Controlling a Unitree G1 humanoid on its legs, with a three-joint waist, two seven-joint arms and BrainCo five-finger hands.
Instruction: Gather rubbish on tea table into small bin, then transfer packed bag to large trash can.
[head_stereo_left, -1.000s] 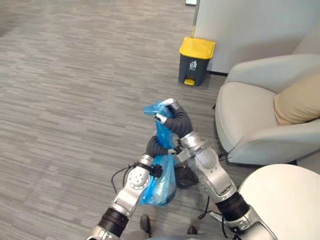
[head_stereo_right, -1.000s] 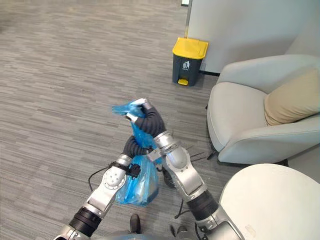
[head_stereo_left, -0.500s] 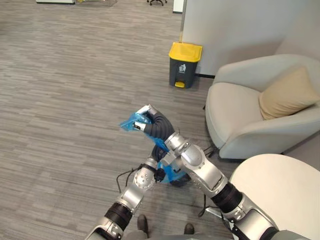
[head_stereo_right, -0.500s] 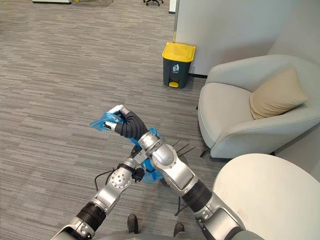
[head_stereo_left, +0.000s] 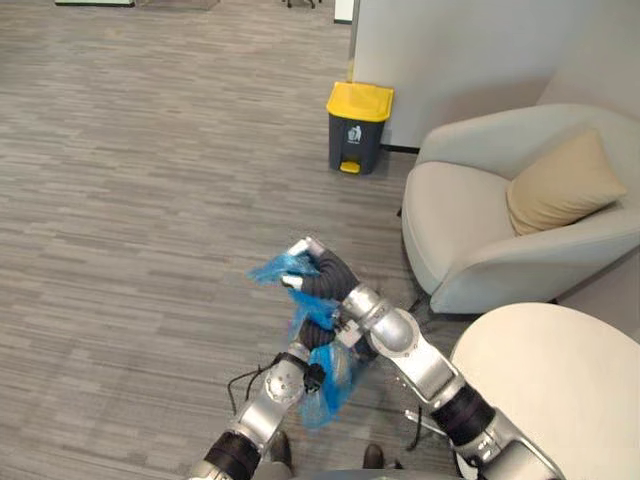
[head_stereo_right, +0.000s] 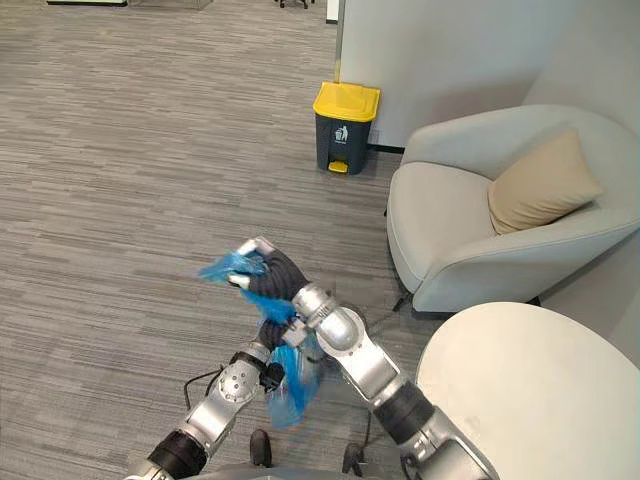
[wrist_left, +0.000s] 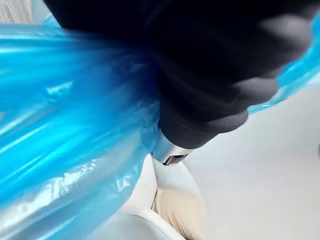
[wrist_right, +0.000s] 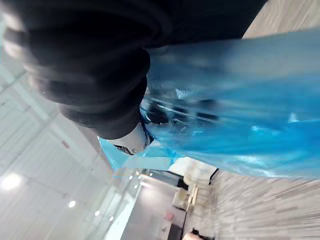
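A blue plastic bag (head_stereo_left: 326, 392) hangs above the floor between my two hands. My right hand (head_stereo_left: 320, 272) is uppermost, its fingers and thumb pinching the bag's loose top (head_stereo_left: 272, 269). Just below it, my left hand (head_stereo_left: 316, 338) is curled round the bag's twisted neck, and the filled body hangs under it. Blue plastic (wrist_left: 65, 115) runs close past the left wrist view, and stretched bag (wrist_right: 240, 115) crosses the right wrist view. The large trash can (head_stereo_left: 358, 128), dark grey with a yellow lid, stands on the floor ahead by a white wall panel (head_stereo_left: 450, 50).
A pale grey armchair (head_stereo_left: 470, 235) with a tan cushion (head_stereo_left: 560, 185) stands at the right, close to the trash can. A round white table (head_stereo_left: 560, 390) fills the lower right. Grey carpet floor (head_stereo_left: 150, 200) stretches to the left and ahead.
The whole picture has shifted as the camera moved. My left hand's fingers have closed on the bag's neck, and the bag's body now hangs out below that hand.
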